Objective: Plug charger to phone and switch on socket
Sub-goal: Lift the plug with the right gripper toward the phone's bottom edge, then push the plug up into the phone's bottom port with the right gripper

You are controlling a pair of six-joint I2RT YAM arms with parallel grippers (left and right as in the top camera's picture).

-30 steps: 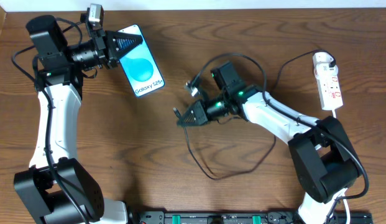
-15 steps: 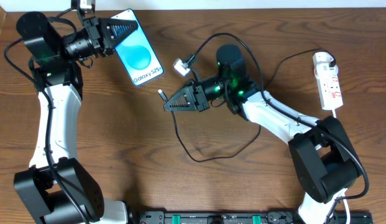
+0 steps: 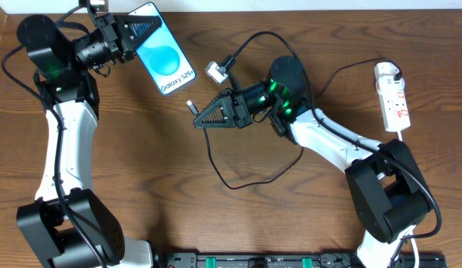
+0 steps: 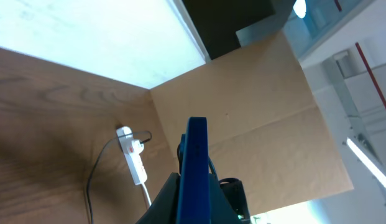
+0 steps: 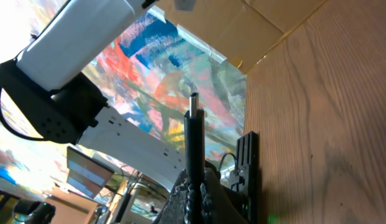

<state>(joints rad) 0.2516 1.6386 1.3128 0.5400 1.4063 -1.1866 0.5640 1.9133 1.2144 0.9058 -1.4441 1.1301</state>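
Note:
The phone (image 3: 167,58), blue-lit and reading "Galaxy S25+", is held off the table at the far left, with my left gripper (image 3: 143,32) shut on its upper end. From the left wrist it shows edge-on as a blue slab (image 4: 196,158) between the dark fingers (image 4: 170,202). My right gripper (image 3: 201,120) is shut on the charger (image 3: 190,106), whose plug tip points toward the phone's lower edge, a short gap away. The right wrist view has the plug (image 5: 193,134) standing straight up out of my right gripper (image 5: 196,186). The white socket (image 3: 393,95) lies at the far right.
The charger's thin black cable (image 3: 242,181) loops over the wooden table below the right arm and runs back to the socket (image 4: 134,158). A white wall (image 4: 255,118) stands behind the table. The left arm's white link (image 5: 81,31) fills the upper right wrist view.
My left gripper has raised and tilted the phone toward the far-left corner. The right gripper has carried the charger plug left and toward the back, closer to the phone.

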